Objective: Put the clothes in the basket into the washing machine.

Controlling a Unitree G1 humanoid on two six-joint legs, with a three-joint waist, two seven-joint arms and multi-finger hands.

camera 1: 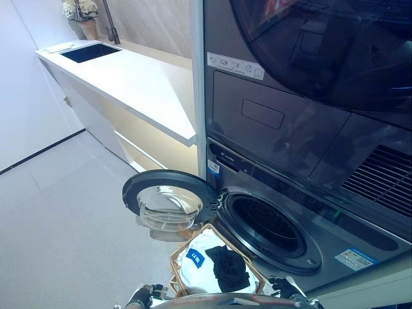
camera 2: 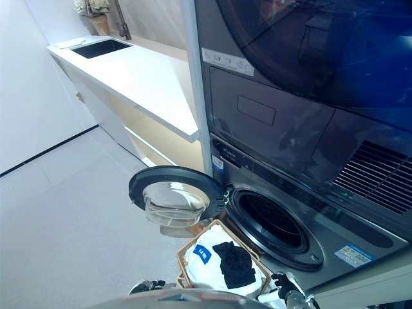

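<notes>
At the bottom edge of the view, the left hand shows only as a dark shape with pale tips just left of the basket, and the right hand as a dark shape just right of it; both are cut off by the frame, so I cannot tell whether either is open or curled on the rim; neither appears to hold any cloth. Between them the woven basket is raised off the floor right before the washer; in it lie a white garment with a blue tag and a black garment bunched on top. Just beyond the basket, the door is swung fully open to the left, its glass bowl facing me, and the drum gapes dark; no clothing can be seen inside it, though its depth is shadowed. Further off, a white bench with a sink runs back along the wall. As I judge it, the loading has not begun: the door is ready, the basket is in position, and both garments are left to lift out and push in.
</notes>
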